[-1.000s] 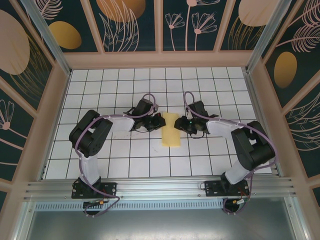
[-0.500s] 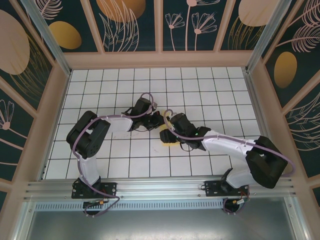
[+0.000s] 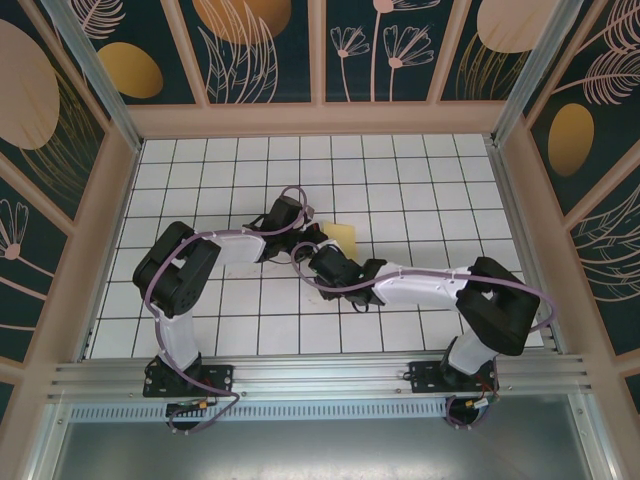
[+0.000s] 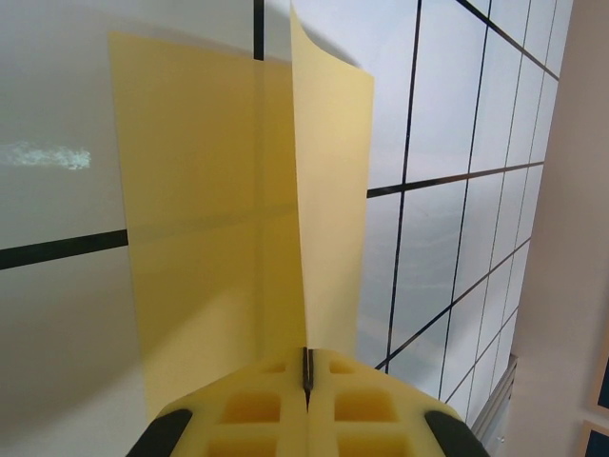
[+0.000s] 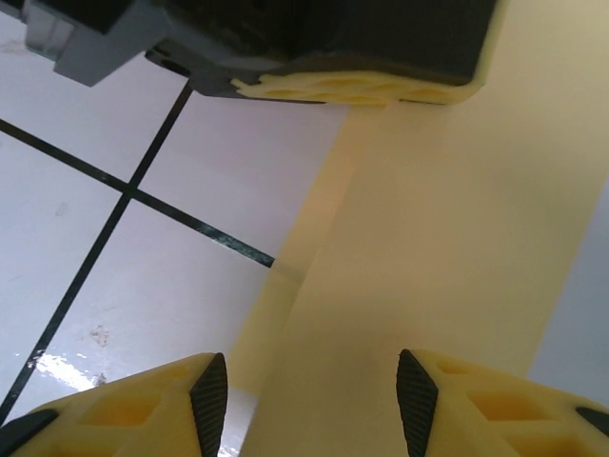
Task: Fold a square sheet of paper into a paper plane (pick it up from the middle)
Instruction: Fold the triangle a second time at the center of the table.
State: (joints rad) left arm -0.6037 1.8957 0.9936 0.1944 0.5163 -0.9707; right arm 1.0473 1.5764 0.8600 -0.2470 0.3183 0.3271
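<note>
Standing partly upright: square sheet of paper; pale yellow, sharply creased.

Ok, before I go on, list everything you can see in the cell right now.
sheet of paper: one, pale yellow, mid-table, folded with one flap raised.
table: one, white tiles with black grid lines, under everything.
wall panels: several, dark teal with peach plant prints, along the far side and both flanks.
rail: one, silver metal, near edge, carrying both arm bases.
left gripper: one, yellow fingers, shut on the sheet of paper.
right gripper: one, yellow fingers, open over the paper, close to the left gripper.
</note>
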